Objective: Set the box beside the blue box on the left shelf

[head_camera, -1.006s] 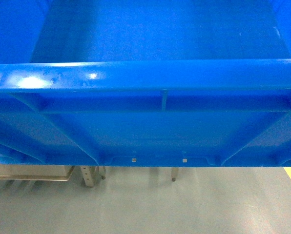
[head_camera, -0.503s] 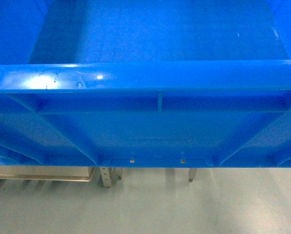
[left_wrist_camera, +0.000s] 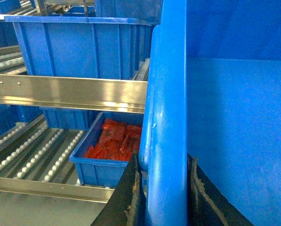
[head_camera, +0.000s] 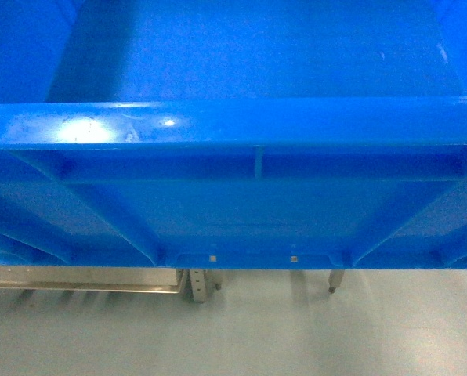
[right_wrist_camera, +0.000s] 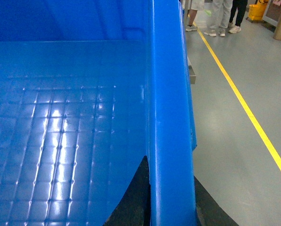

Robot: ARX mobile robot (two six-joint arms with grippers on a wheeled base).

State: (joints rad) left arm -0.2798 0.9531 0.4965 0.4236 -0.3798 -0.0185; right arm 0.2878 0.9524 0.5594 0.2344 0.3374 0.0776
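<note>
At the far left of the left wrist view, a steel shelf rack with white roller tracks runs in tiers behind a shiny horizontal metal rail. On an upper tier sits a large blue ribbed plastic bin, and on the tier beneath it a shallower blue plastic tray filled with red packets. Just right of these, the large bright-blue open-top plastic crate is held up off the grey floor; in the head view its thick rounded rim and ribbed outer wall span the whole width, with two small pale squares near the base and metal rack legs visible below. The left gripper is closed over the crate's left rim, one dark finger outside the wall and one inside. On the opposite side, the right gripper clamps the right rim the same way, its dark fingers pressed against the wall above the crate's gridded bottom. Further right, a yellow floor line runs away toward people's legs in the distance.
</note>
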